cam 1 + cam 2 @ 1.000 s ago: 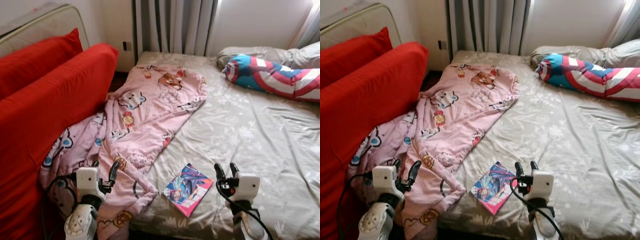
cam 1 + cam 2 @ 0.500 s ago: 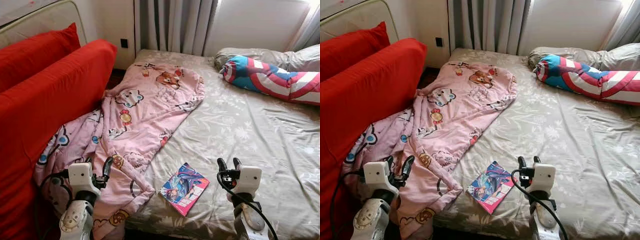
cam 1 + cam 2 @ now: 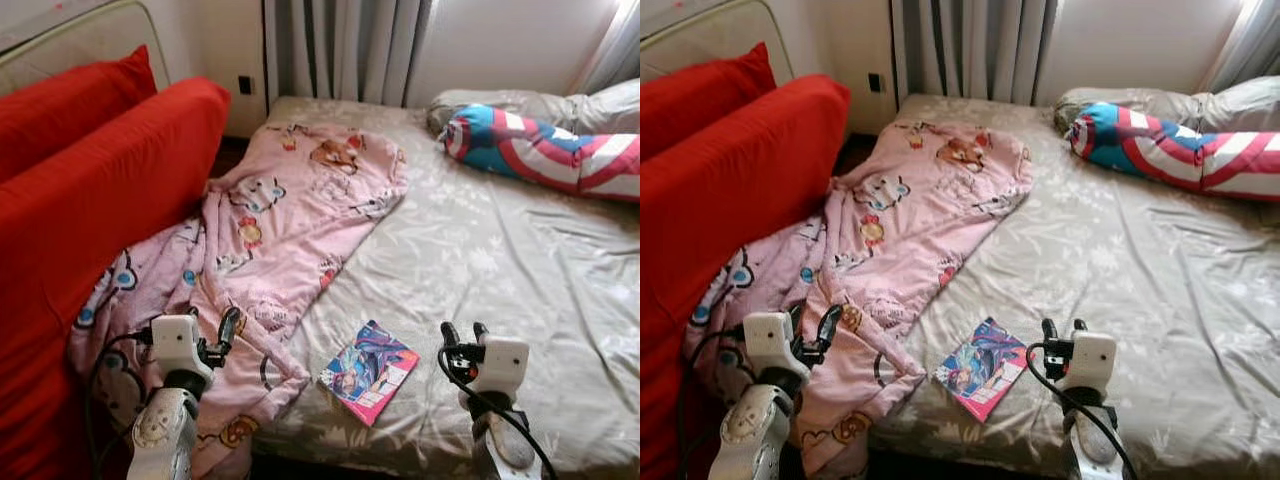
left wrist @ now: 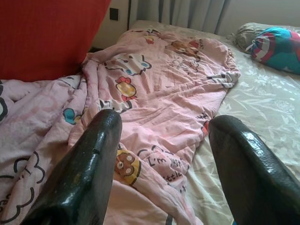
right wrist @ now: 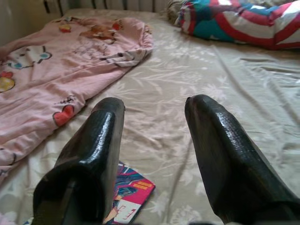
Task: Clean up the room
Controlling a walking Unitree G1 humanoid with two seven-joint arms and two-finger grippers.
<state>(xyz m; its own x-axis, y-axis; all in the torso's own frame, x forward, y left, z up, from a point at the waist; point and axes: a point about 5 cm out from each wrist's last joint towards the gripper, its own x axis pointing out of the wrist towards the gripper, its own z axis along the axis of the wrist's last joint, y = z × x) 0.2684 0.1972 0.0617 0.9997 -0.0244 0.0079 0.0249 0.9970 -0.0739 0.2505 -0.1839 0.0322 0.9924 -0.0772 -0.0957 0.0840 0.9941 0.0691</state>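
Camera shifted slightly; nothing on the bed moved. Book lies near its foot edge, between both released hands, nearer right hand; left hand over blanket.

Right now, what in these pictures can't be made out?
- Book: cover print too small to read in the eye views; the right gripper hides part of it in the right wrist view.
- Striped pillow: cut off by the frame's right edge.
- Pink blanket: its lower end runs off the bed, out of frame.
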